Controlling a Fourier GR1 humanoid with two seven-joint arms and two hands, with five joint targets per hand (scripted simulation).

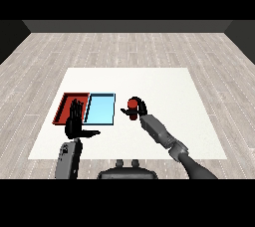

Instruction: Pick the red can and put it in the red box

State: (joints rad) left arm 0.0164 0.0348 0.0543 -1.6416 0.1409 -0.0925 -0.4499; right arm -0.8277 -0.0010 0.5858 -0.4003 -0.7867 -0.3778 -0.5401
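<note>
Grey plank flooring all round a white table, seen from the head view. Over on the left sit the red tray and the light blue tray, touching side by side. So the red can is a small cylinder with a dark lower part, just right of the blue tray, and the right hand has its fingers curled round it. Meanwhile the left hand is wide open, fingers straight, thumb out, holding nothing, in front of the red tray.

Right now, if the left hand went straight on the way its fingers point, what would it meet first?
Likely the red tray. The left hand is open, fingers straight and pointing away over that tray's right part, near the light blue tray. Its height above them is unclear.
</note>
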